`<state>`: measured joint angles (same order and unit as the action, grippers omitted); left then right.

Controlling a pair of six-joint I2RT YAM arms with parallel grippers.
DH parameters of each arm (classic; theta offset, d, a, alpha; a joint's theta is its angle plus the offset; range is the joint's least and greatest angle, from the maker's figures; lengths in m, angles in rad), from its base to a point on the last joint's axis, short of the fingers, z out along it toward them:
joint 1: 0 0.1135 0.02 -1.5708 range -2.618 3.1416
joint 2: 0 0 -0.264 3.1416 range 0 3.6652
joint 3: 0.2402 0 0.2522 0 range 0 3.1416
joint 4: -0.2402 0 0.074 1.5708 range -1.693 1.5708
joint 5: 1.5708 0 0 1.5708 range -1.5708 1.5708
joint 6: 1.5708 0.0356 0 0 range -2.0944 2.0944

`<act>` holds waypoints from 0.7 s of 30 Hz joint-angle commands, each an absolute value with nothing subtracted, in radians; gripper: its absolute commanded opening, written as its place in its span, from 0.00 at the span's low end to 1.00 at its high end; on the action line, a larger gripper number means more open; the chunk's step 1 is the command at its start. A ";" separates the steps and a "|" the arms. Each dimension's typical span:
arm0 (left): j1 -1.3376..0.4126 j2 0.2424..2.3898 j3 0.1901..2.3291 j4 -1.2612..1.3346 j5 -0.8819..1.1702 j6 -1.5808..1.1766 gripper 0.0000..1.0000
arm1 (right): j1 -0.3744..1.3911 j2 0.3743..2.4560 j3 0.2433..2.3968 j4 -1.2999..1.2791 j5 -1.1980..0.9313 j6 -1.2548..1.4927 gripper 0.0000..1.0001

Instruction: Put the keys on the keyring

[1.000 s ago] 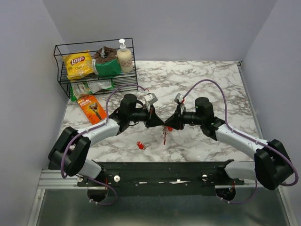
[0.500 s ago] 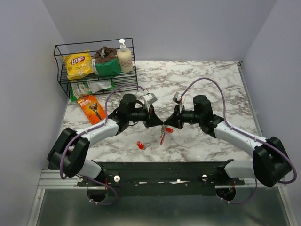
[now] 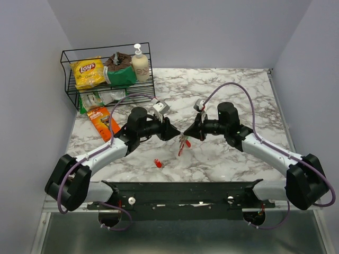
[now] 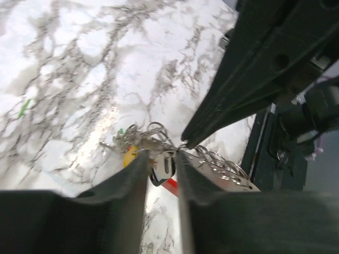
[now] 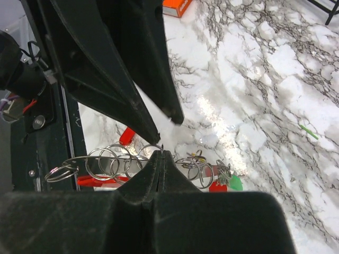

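While the right gripper (image 5: 160,154) pinches the keyring (image 5: 124,164) with its fingers pressed together, the left gripper (image 4: 161,161) keeps a narrow gap, the ring cluster lying between its fingertips. Both tips meet above the marble table (image 3: 233,90). One red-headed key (image 3: 158,163) lies apart on the table; yellow-headed key (image 4: 130,156) and green-headed key (image 5: 235,183) hang from the rings.

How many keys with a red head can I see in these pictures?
2, and more may be hidden. One red-headed key lies alone on the marble table; another hangs in the key bunch the right gripper holds.
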<state>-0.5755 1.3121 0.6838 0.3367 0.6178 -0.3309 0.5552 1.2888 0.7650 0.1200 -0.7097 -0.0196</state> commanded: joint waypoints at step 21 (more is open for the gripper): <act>-0.503 1.161 0.667 0.287 0.305 -0.310 0.61 | 0.561 1.379 0.785 0.572 -0.437 -0.291 0.01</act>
